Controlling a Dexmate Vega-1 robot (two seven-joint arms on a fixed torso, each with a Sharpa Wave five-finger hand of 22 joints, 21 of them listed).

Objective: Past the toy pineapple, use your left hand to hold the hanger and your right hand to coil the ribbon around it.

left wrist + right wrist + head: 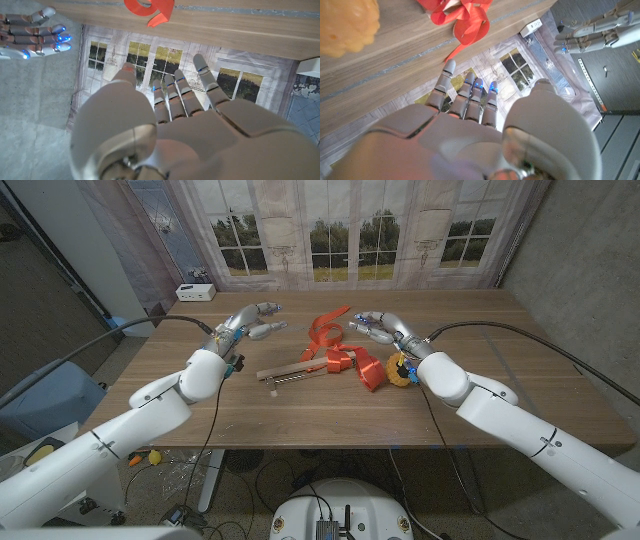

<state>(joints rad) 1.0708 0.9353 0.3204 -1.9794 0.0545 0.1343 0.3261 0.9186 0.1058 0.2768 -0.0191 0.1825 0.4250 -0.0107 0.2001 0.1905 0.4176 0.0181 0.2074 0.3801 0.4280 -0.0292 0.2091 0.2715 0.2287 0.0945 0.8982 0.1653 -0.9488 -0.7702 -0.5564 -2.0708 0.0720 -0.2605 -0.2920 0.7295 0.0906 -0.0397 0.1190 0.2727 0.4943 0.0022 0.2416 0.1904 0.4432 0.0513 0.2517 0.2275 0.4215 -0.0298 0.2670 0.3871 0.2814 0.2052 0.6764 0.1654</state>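
Counter (300,405), wooden: one, carrying the items below.
Hanger (296,370), wooden: one, lying flat near the counter's middle, held by neither hand.
Ribbon (340,345), orange-red: one, trailing loose from the far side down to a bunched heap against the hanger's right end.
Toy pineapple (402,369), yellow: one, sitting just right of the heap.
Left hand (252,321): hovering beyond the hanger, fingers extended and apart, gripping nothing.
Right hand (378,326): hovering beside the ribbon, fingers extended, empty.
White box (194,292): one, sitting at the far left corner.
Legible writing: none readable.
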